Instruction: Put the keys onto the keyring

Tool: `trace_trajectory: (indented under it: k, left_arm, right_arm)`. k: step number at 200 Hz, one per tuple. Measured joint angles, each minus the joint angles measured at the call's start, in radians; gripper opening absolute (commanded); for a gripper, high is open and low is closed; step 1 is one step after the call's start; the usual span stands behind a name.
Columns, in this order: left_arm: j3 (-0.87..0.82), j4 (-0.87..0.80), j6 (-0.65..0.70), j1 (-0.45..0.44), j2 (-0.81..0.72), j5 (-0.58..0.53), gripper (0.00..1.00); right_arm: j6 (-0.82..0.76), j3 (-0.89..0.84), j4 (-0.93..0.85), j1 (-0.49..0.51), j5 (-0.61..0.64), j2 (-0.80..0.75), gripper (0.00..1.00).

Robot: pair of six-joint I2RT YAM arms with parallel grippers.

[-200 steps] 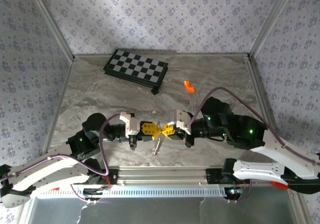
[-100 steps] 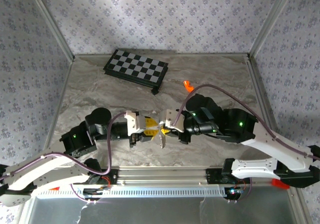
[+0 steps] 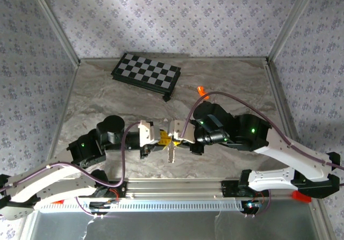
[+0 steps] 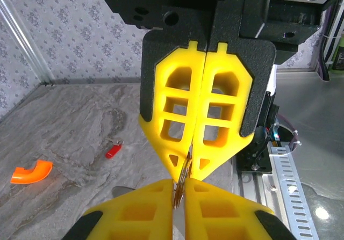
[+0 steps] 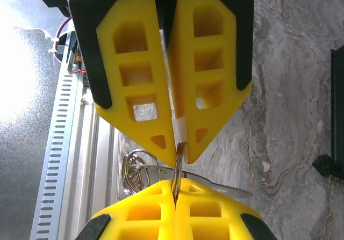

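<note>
- Holding the keyring clear of the tabletop: my right gripper has its fingers clenched on one edge, and my left gripper is closing on the other.
- One red key lies on the tabletop, well apart.
- By my reckoning, threading is not yet done.
</note>
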Motion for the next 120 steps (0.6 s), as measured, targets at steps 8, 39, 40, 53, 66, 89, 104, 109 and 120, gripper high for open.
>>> trace_trajectory:
  k: [8,39,40,53,66,89,104,109,120]
  left_arm:
    - [0.0,0.001,0.0,0.0,0.0,0.001,0.12]
    - [-0.002,0.01,-0.006,0.0,-0.001,0.011,0.0]
    - [-0.002,0.01,-0.004,0.0,-0.001,0.011,0.0]
    - [-0.003,0.015,-0.003,0.0,-0.001,0.015,0.0]
    - [-0.005,0.024,-0.008,0.0,-0.002,0.023,0.0]
    - [-0.024,0.064,-0.015,0.0,-0.016,0.039,0.0]
    - [-0.042,0.103,-0.027,0.0,-0.031,0.045,0.0]
    - [-0.046,0.113,-0.031,0.0,-0.034,0.047,0.0]
    - [-0.056,0.136,-0.041,0.0,-0.043,0.05,0.0]
  right_arm:
    - [0.0,0.0,0.001,0.0,0.0,0.0,0.0]
    - [0.0,0.0,0.002,0.0,-0.004,-0.001,0.0]
    - [0.0,0.0,0.002,0.0,-0.004,-0.001,0.0]
    - [0.001,0.0,0.002,0.0,-0.008,-0.005,0.0]
    - [0.002,0.0,0.002,0.0,-0.013,-0.01,0.0]
    - [0.013,0.0,0.01,0.0,-0.026,-0.024,0.07]
    - [0.029,-0.009,0.031,-0.001,-0.035,-0.038,0.21]
    - [0.029,-0.012,0.04,-0.001,-0.038,-0.044,0.25]
    - [0.047,-0.022,0.056,-0.003,-0.045,-0.06,0.32]
